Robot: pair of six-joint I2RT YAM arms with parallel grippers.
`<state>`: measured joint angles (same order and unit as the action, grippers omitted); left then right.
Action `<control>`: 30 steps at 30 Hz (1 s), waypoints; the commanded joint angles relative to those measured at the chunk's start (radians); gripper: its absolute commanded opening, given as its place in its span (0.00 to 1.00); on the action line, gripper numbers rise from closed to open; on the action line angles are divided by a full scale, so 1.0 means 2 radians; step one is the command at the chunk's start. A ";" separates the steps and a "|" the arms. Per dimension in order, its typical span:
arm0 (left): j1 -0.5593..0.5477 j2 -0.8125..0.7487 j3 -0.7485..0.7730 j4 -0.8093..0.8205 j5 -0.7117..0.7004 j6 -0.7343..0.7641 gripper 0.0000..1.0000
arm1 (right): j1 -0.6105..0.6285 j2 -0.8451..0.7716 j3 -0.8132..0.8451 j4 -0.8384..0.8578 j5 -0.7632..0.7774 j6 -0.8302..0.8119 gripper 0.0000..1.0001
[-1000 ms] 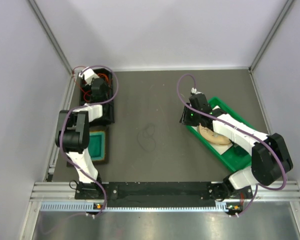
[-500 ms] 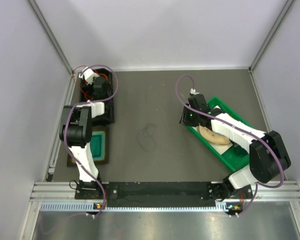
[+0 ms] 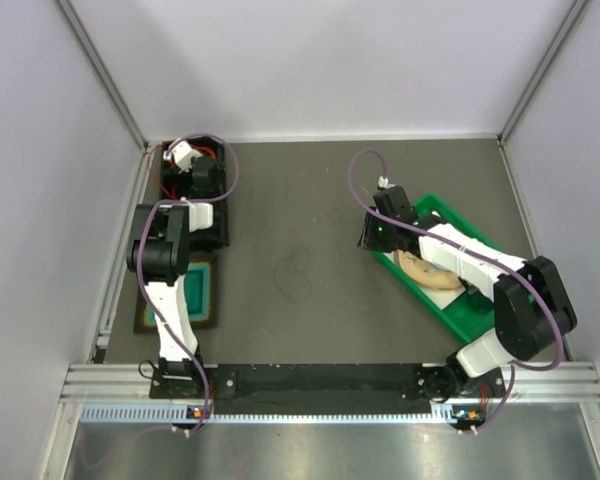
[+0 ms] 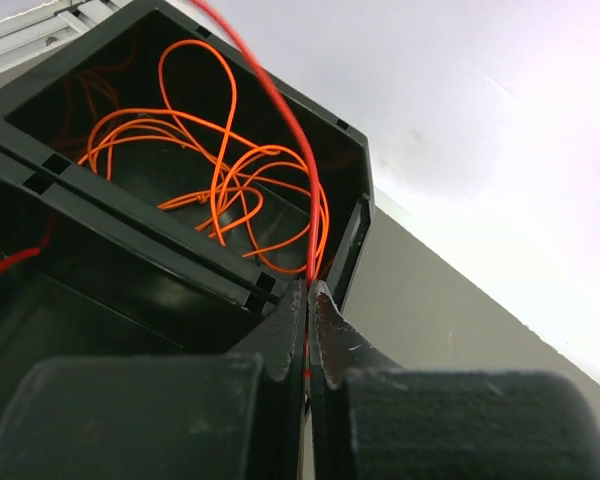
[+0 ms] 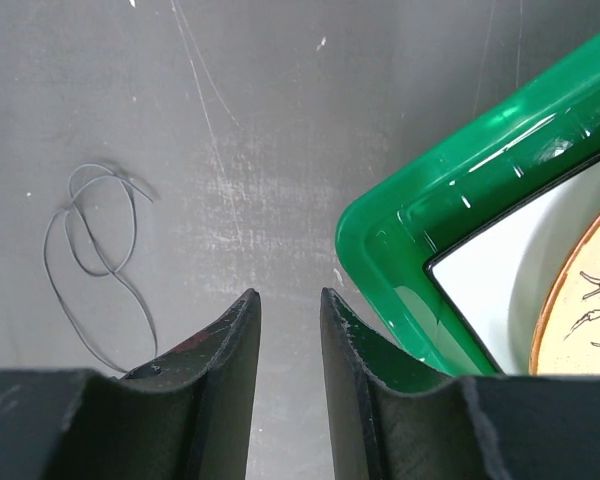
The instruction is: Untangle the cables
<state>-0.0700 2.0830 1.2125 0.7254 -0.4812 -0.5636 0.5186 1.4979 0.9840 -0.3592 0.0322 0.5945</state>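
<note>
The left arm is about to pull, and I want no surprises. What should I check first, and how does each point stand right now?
1. Left gripper shut on a red cable: ok.
2. That cable free of the orange tangle in the black bin: cannot tell.
3. Right gripper empty, jaws apart: ok.
4. Right gripper clear of the green tray: ok, but close beside its corner.
5. Dark cable lying apart on the table, not in either gripper: ok.
</note>
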 commanded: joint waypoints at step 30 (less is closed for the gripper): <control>0.000 -0.182 -0.040 -0.089 0.055 0.018 0.52 | -0.002 0.010 0.032 0.020 -0.008 -0.006 0.31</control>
<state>-0.0700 1.8225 1.0626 0.6182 -0.3862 -0.5804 0.5186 1.5330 1.0107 -0.3439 0.0208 0.5941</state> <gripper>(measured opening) 0.490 0.309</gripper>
